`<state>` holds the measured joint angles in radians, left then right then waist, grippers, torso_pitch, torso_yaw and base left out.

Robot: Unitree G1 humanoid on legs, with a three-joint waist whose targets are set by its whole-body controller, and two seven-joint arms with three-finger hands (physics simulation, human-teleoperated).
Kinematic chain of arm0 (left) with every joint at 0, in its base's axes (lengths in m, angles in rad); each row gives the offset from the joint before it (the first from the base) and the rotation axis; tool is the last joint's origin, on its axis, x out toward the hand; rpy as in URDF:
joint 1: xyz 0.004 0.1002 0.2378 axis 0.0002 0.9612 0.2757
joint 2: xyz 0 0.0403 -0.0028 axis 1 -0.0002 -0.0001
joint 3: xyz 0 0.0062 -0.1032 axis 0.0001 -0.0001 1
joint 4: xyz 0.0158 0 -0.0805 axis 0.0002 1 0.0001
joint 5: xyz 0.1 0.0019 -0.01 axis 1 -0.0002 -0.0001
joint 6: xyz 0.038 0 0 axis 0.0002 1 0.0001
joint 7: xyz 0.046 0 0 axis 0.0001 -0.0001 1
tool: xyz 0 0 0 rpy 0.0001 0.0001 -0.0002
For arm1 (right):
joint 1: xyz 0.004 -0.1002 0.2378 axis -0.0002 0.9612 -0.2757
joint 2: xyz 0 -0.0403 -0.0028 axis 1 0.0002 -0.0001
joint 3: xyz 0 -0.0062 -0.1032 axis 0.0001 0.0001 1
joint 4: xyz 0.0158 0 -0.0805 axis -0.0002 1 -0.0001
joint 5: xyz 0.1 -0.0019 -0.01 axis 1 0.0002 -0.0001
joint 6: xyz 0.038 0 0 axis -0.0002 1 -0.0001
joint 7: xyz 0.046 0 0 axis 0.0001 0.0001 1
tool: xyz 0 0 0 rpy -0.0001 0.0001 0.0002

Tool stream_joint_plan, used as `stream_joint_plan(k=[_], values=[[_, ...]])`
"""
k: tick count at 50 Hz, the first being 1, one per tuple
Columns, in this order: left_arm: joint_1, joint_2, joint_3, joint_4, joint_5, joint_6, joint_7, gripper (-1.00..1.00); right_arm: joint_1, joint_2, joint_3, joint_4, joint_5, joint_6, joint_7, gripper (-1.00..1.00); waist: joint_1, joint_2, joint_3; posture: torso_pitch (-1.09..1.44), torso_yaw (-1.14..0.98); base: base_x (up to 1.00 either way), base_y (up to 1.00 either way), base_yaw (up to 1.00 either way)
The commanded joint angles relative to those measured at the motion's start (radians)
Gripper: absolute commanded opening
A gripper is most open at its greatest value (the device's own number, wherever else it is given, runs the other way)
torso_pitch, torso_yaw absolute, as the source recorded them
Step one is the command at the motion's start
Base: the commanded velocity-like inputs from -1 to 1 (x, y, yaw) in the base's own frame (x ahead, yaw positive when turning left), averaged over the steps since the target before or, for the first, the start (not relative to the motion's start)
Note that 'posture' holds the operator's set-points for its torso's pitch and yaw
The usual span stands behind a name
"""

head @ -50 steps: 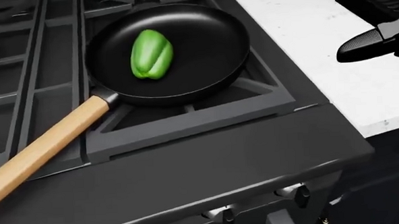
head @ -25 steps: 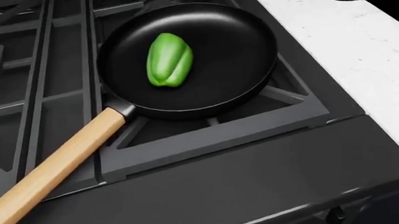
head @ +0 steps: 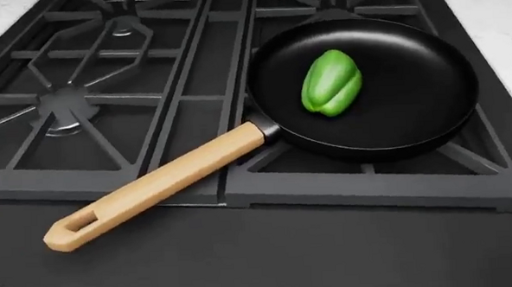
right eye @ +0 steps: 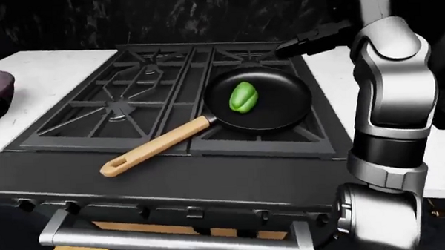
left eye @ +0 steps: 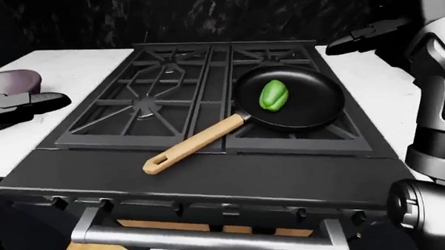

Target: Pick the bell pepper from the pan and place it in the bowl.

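Note:
A green bell pepper [head: 331, 82] lies inside the black pan [head: 411, 120] on the stove's right burner. The pan's wooden handle [head: 154, 188] points to the lower left. A greyish-purple bowl [left eye: 12, 82] stands on the white counter at the far left of the left-eye view. My left hand [left eye: 49, 99] hovers just below the bowl, its fingers stretched out and open, holding nothing. Above the pan's upper right rim, my right hand [right eye: 290, 48] is open and empty, well clear of the pepper. The silver right arm [right eye: 389, 97] rises along the right side.
Black stove grates [left eye: 144, 97] fill the left burner between pan and bowl. White counter [left eye: 377, 86] flanks the stove on both sides. The oven's knobs and bar handle [left eye: 204, 240] run along the bottom of the eye views.
The whole head view has shifted: the camera swung left, so the pan now sits right of centre and its full handle shows. The pepper stays put in the pan.

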<state>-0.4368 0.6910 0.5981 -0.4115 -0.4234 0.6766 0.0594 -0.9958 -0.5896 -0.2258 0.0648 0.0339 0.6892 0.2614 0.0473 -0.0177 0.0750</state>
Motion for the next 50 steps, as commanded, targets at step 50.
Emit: stream_joint_plan(k=[50], values=[[0.004,-0.011,0.009,-0.032,0.025,-0.059,-0.026,1.00,-0.635,0.031,0.182,1.028,-0.691,-0.973,0.334,1.00,-0.072,0.078,-0.039,0.00,0.00,0.00,0.00,0.02]])
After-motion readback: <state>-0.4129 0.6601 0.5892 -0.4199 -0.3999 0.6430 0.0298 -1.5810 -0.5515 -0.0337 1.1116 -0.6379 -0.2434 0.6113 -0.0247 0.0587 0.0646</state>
